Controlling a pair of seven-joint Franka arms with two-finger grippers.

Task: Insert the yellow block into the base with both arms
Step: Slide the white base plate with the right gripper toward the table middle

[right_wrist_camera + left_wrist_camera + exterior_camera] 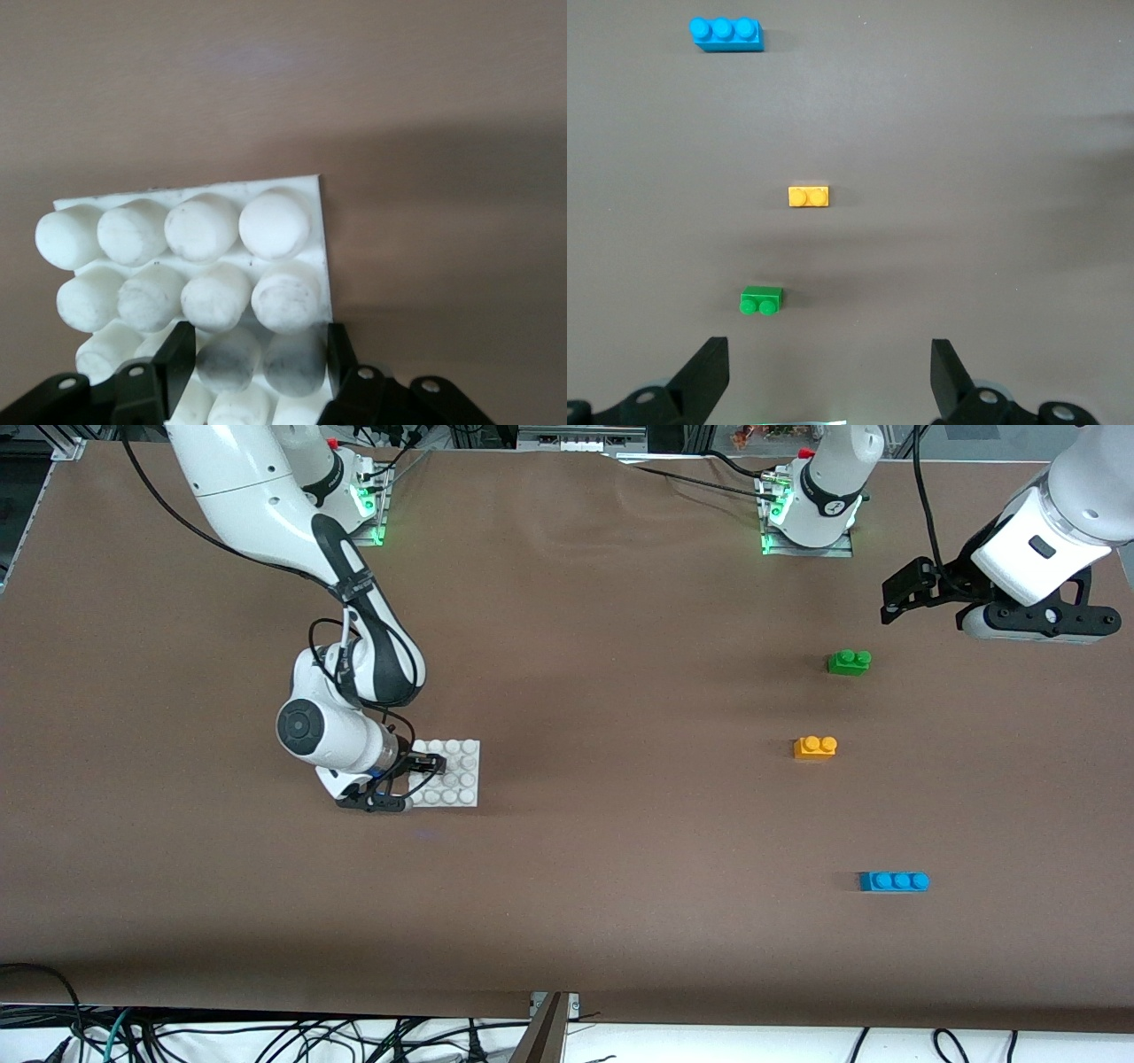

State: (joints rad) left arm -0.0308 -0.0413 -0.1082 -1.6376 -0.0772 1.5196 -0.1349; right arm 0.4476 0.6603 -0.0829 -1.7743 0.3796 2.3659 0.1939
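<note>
Yellow block (815, 747): right of centre in the front frame, lying free on the table (602, 691), between the green brick (849, 662) above it and the blue brick (894, 881) below it.
Base (454, 772): left of centre in the front frame, flat on the table.
Right gripper (415, 781): low at the base's left edge, fingers around two studs of the edge row, pressing them from either side in the right wrist view.
Long axis: the block runs side to side in the front frame, studs up.
Left gripper (899, 593): upper right of the front frame, up over bare table just above the green brick, fingers spread wide and holding nothing.
Key relation: the block lies lower in the frame than the left gripper, past the green brick; the left arm is plainly the nearer one.
Step, as I judge it: the left arm should descend on the block while the right steadies the base.
</note>
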